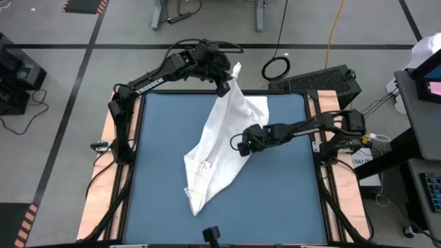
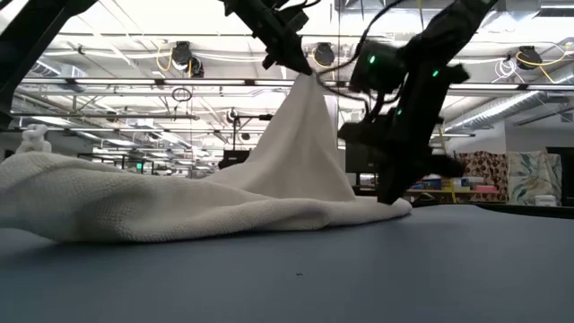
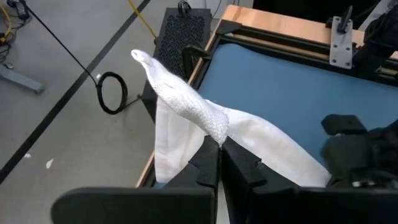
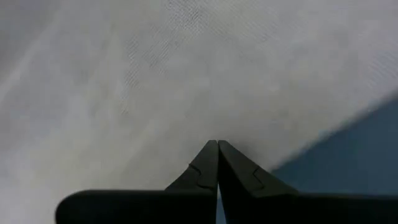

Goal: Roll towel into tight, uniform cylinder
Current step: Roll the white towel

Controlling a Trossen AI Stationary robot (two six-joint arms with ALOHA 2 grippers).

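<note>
The white towel (image 1: 220, 148) lies crumpled diagonally across the blue table (image 1: 282, 200), its far corner lifted into a peak. My left gripper (image 3: 219, 144) holds that corner aloft, jaws clenched on the cloth. My right gripper (image 1: 243, 147) presses at the towel's edge mid-table, jaws closed — whether they pinch fabric, I cannot tell. Before rolling, I judge it best to spread the towel flat — wrinkles would spoil a tight cylinder.

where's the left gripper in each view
High view: left gripper at the table's far edge, pinching the towel.
Low view: top centre, lifting the towel's peak.
Left wrist view: bottom centre.
Right wrist view: not in it.
Shared landmark: the raised towel corner.
</note>
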